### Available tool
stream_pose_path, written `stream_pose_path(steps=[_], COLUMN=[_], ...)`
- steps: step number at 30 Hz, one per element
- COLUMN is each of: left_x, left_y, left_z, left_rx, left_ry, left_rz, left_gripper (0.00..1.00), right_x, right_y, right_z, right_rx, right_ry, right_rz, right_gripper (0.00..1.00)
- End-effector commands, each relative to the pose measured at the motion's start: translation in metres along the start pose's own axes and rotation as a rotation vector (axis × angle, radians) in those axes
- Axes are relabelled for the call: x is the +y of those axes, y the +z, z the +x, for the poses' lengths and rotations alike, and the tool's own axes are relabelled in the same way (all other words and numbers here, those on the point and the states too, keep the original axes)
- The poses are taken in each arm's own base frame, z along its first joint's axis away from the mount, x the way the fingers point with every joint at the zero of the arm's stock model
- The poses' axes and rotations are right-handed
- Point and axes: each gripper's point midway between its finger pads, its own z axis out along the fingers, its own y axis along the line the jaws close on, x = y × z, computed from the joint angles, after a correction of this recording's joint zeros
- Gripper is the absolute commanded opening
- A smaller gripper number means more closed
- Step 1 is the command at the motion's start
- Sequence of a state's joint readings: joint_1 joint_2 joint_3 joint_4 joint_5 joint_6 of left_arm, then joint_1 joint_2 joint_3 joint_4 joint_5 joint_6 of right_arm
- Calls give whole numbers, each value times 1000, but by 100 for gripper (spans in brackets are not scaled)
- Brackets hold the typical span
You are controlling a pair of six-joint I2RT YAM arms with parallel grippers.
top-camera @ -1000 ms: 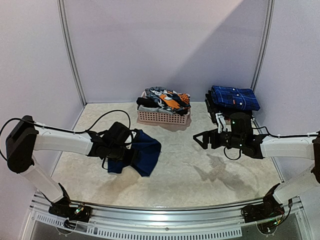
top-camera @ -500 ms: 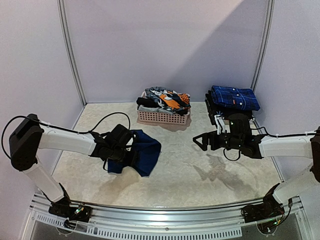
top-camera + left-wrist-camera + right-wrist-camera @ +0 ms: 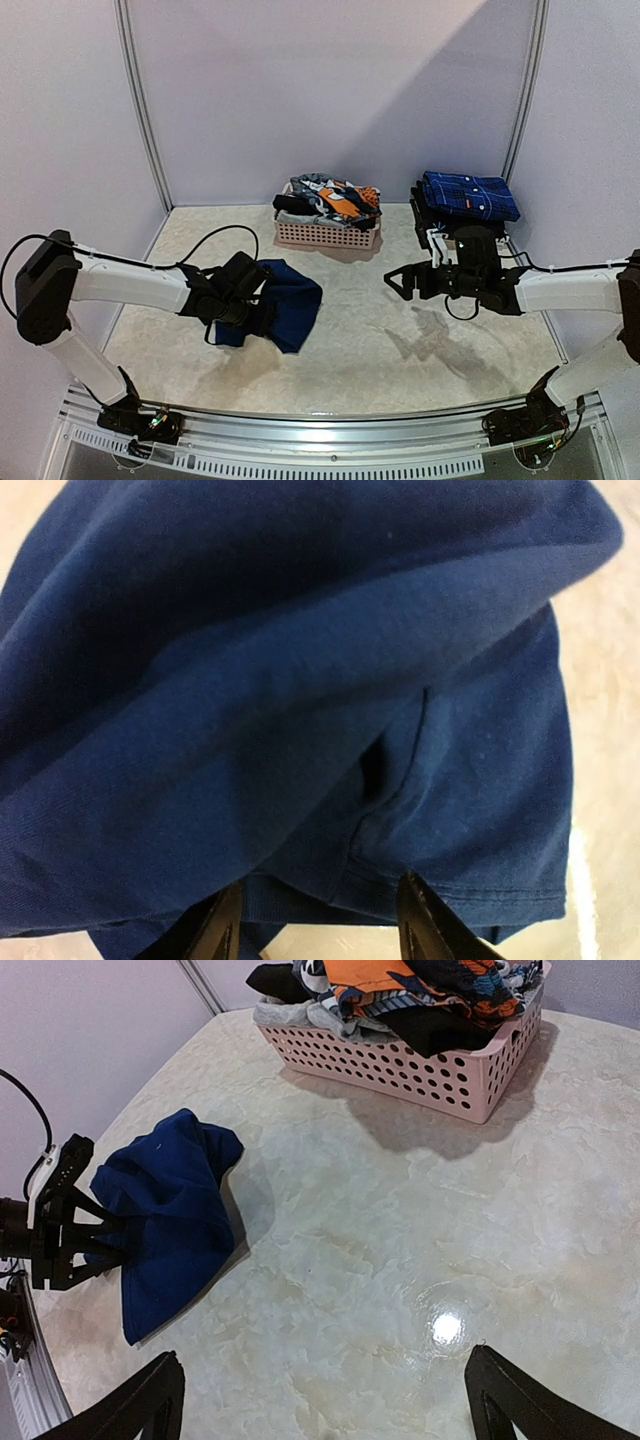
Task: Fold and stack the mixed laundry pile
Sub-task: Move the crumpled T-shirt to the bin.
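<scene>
A navy garment (image 3: pixel 292 303) lies crumpled on the table at the left, also in the right wrist view (image 3: pixel 165 1210). My left gripper (image 3: pixel 250 295) sits at its left edge. In the left wrist view the fingers stand apart, the left gripper (image 3: pixel 320 905) open, and the navy cloth's hem (image 3: pixel 440 880) lies loose just past the tips. The rest of the mixed laundry pile (image 3: pixel 335 198) fills the pink basket (image 3: pixel 328 236) at the back. My right gripper (image 3: pixel 396 282) hovers open over bare table (image 3: pixel 322 1360), holding nothing.
A folded stack topped by a blue plaid piece (image 3: pixel 470 195) sits at the back right, behind my right arm. The basket (image 3: pixel 420 1070) stands at the back centre. Walls close the table on three sides.
My left gripper's jaws have opened and let go of the navy garment, which now lies on the table. The right gripper has stayed in place.
</scene>
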State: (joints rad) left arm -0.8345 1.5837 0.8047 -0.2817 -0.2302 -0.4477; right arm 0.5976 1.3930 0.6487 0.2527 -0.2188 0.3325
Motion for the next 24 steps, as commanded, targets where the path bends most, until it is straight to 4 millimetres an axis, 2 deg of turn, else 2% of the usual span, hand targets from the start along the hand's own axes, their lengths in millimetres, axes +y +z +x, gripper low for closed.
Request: stream_pose_path(steps=[1, 4, 6, 10, 12, 18, 24], left_x=[-2, -3, -3, -9, -13, -18, -47], left_y=[10, 16, 20, 23, 21, 3, -34], left_z=[-1, -2, -2, -9, -14, -27, -51], left_rx=[-9, -5, -1, -15, -30, -71, -156], left_ry=[-7, -11, -9, -3, -4, 15, 125], left_rz=[-24, -29, -38, -18, 1, 21, 69], left_gripper=[54, 52, 45, 14, 1, 0, 0], right_x=[6, 5, 5, 4, 5, 3, 4], right_y=[3, 3, 2, 3, 3, 3, 3], right_z=[-3, -3, -3, -2, -3, -3, -6], right_rx=[5, 7, 6, 9, 8, 11, 3], right_ry=[-9, -8, -8, -8, -7, -10, -14], right_rz=[-14, -10, -7, -6, -8, 0, 3], right_gripper=[99, 99, 99, 99, 99, 99, 99])
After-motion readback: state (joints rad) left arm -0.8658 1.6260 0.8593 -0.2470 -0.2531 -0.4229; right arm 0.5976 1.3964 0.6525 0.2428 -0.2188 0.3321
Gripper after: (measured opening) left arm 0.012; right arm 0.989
